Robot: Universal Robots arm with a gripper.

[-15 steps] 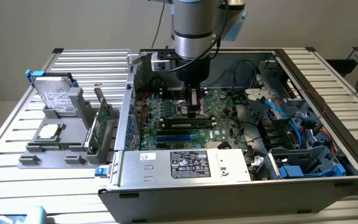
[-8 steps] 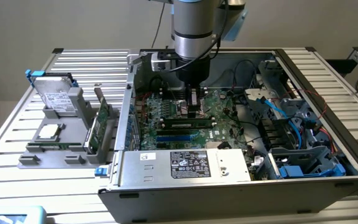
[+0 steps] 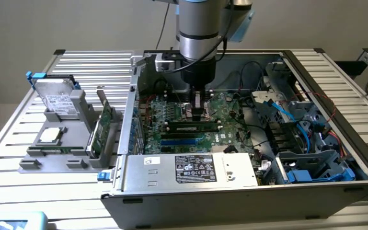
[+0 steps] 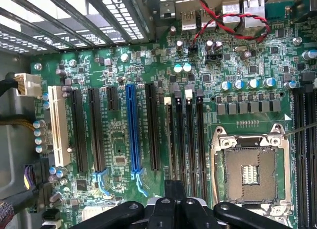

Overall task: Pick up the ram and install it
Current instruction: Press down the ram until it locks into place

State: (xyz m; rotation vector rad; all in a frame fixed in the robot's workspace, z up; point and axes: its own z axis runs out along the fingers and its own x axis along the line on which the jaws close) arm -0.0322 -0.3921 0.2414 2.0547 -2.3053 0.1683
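Observation:
The ram [image 3: 193, 127], a long thin green stick with dark chips, stands on edge in a memory slot of the motherboard [image 3: 229, 108] inside the open computer case. My gripper [image 3: 199, 115] hangs straight down over the middle of the ram, its tip just above or on the stick's upper edge; I cannot tell which. In the wrist view the gripper [image 4: 175, 192] sits over the row of dark memory slots [image 4: 190, 140], beside the bare CPU socket [image 4: 250, 172]. The ram itself is hard to pick out there.
The case walls [image 3: 136, 96] ring the motherboard. A power supply [image 3: 193, 168] sits at the front, and cables and drive bays [image 3: 299, 139] fill the exterior view's right. A grey fixture [image 3: 75, 153] outside holds a hard drive [image 3: 59, 98], a processor [image 3: 51, 135] and a taller green card [image 3: 104, 125].

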